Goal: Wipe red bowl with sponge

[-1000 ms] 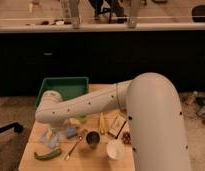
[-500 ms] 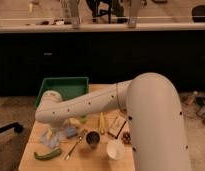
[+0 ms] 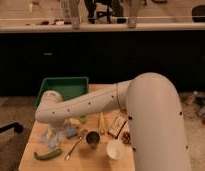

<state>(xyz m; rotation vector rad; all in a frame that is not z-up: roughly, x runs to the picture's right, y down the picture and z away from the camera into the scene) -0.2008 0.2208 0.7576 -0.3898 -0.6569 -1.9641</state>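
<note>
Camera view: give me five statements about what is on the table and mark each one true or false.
1. The green tray sits at the back left of the table. True.
2. The gripper is low over the table's left side, close to the blue sponge. True.
3. The white cup stands inside the green tray. False: it stands on the table near the front edge, right of the dark cup.
4. The spoon stands in the dark cup. False: it lies flat on the table, left of that cup.
5. A green vegetable lies near the front left corner. True.
</note>
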